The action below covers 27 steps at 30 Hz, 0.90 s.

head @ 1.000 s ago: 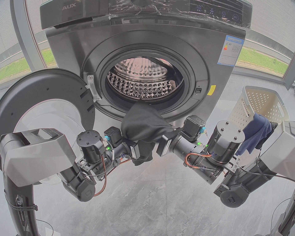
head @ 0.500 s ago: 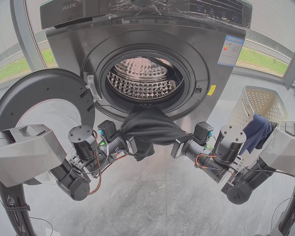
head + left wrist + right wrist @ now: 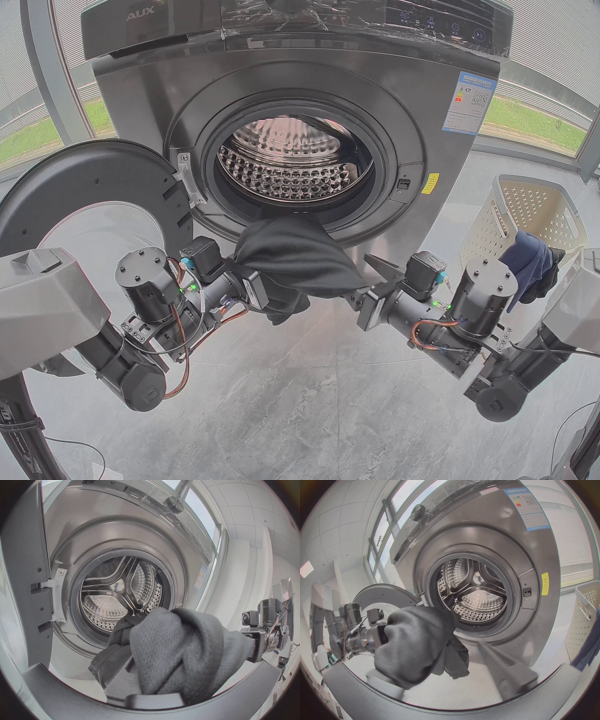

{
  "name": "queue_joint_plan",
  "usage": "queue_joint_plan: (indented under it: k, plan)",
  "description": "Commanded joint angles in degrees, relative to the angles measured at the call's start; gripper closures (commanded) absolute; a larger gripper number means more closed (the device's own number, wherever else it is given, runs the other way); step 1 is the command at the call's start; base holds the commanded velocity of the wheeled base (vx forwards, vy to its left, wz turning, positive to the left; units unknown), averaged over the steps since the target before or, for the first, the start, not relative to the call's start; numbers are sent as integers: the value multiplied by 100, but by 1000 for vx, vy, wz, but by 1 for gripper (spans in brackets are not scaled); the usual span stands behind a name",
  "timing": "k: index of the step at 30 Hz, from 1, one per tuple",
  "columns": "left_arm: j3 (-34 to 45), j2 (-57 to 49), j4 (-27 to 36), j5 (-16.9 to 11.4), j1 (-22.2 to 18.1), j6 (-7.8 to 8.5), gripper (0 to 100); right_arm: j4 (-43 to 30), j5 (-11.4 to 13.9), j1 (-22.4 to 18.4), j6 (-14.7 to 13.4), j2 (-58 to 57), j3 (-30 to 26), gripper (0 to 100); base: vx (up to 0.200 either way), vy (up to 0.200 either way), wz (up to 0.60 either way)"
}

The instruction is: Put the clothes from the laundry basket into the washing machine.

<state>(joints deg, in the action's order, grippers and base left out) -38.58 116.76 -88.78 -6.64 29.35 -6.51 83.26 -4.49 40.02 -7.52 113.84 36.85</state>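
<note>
A black garment (image 3: 300,253) hangs in front of the washing machine's open drum (image 3: 294,162), just below the door opening's lower rim. My left gripper (image 3: 265,294) is under its left side, shut on the cloth, which wraps over the fingers (image 3: 175,648). My right gripper (image 3: 365,284) stands open at the garment's right edge. One of its fingers (image 3: 503,667) is bare and the other is covered by the draped cloth (image 3: 415,642). The beige laundry basket (image 3: 537,206) stands at the right on the floor, with a blue garment (image 3: 528,262) hanging over its front rim.
The round machine door (image 3: 94,194) is swung open to the left, close behind my left arm. Grey tiled floor (image 3: 312,400) lies open below both arms. Windows surround the machine.
Both arms have drawn apart, the left one leftward and the right one rightward and down. The right gripper has opened, baring one finger. The garment now hangs slightly wider across the opening.
</note>
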Motion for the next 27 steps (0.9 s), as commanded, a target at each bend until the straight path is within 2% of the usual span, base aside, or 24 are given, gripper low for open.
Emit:
queue_joint_plan:
  k: [1, 2, 3, 4, 5, 6, 9, 12, 13, 15, 16, 21, 25, 27]
  plan:
    - [545, -628, 10, -4, 9, 1, 100, 59, 633, -3, 295, -1083, -1189, 0, 0, 0, 0]
    - [703, -716, 10, -4, 18, -8, 100, 59, 783, -3, 304, -1250, -1426, 0, 0, 0, 0]
    - [747, -725, 10, -4, 18, -8, 100, 59, 818, -3, 304, -1294, -1479, 0, 0, 0, 0]
    - [932, -830, 10, -4, 26, -8, 100, 76, 1073, 6, 304, -1505, -1725, 0, 0, 0, 0]
    - [1037, -892, 1, -12, 9, -8, 100, 59, 1204, 6, 295, -1619, -1875, 0, 0, 0, 0]
    - [1099, -953, 10, -12, 9, -26, 100, -21, 1248, -21, 286, -1680, -1945, 0, 0, 0, 0]
    - [1433, -1244, 10, 5, 70, -158, 100, -12, 1248, -161, 278, -1689, -2147, 0, 0, 0, 0]
    - [1740, -1419, 10, 93, 167, -140, 100, 59, 1240, -530, 295, -1557, -2217, 0, 0, 0, 0]
    - [1740, -1419, 10, 93, 167, -140, 100, 59, 1240, -530, 295, -1557, -2217, 0, 0, 0, 0]
    - [2013, -1463, 10, 462, 360, -114, 100, 173, 1257, -785, 304, -1294, -2042, 0, 0, 0, 0]
    - [2057, -1454, 10, 533, 369, -105, 100, 270, 1248, -864, 295, -1250, -1936, 0, 0, 0, 0]
    - [2065, -1507, 1, 541, 316, -140, 100, 516, 1213, -1181, 260, -1136, -1778, 0, 0, 0, 0]
    - [2153, -1701, 10, 524, 308, -114, 100, 507, 932, -1330, 225, -1153, -1734, 0, 0, 0, 0]
    - [2144, -1762, 10, 515, 211, -87, 100, 507, 897, -1401, 198, -1144, -1734, 0, 0, 0, 0]
